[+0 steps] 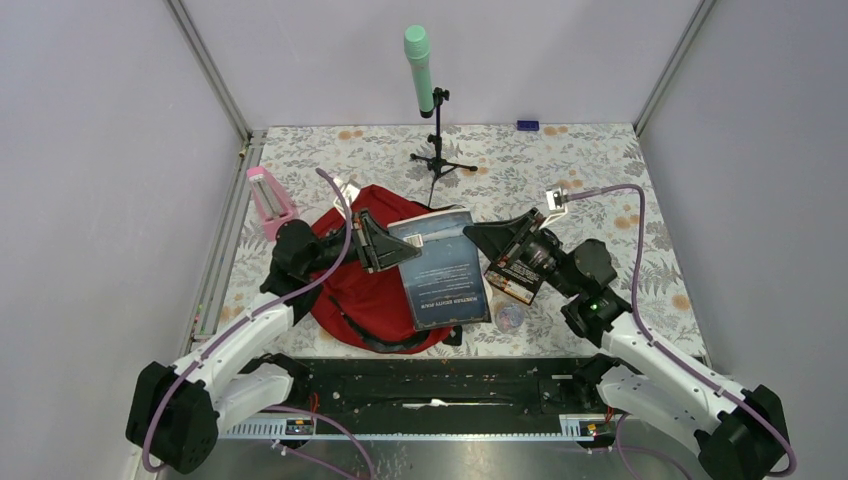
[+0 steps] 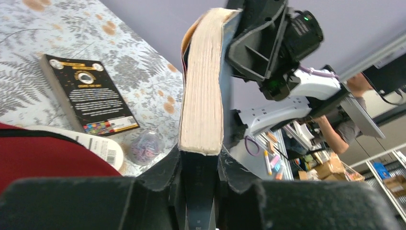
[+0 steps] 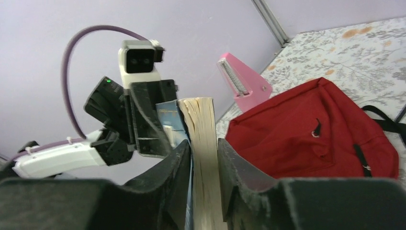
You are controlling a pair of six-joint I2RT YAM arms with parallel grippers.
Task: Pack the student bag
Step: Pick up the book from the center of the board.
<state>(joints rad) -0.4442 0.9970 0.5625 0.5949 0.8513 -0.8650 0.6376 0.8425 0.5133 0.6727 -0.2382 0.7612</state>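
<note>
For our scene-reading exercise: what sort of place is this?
Probably a robotics lab test cell: two robot arms bolted to a table, metal frame posts with plain walls around it, and a person among cluttered shelves behind.

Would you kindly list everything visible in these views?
red fabric backpack: one, red, table left-centre.
grey-blue paperback book: one, grey-blue, held over backpack.
black paperback book: one, black, flat, table right.
small clear tub: one, clear, right of backpack.
pink plastic wedge: one, pink, left edge.
green microphone on black tripod: one, far centre.
small blue block: one, blue, far edge.
left gripper: one, black, shut on grey-blue book.
right gripper: one, black, opening around same book.
</note>
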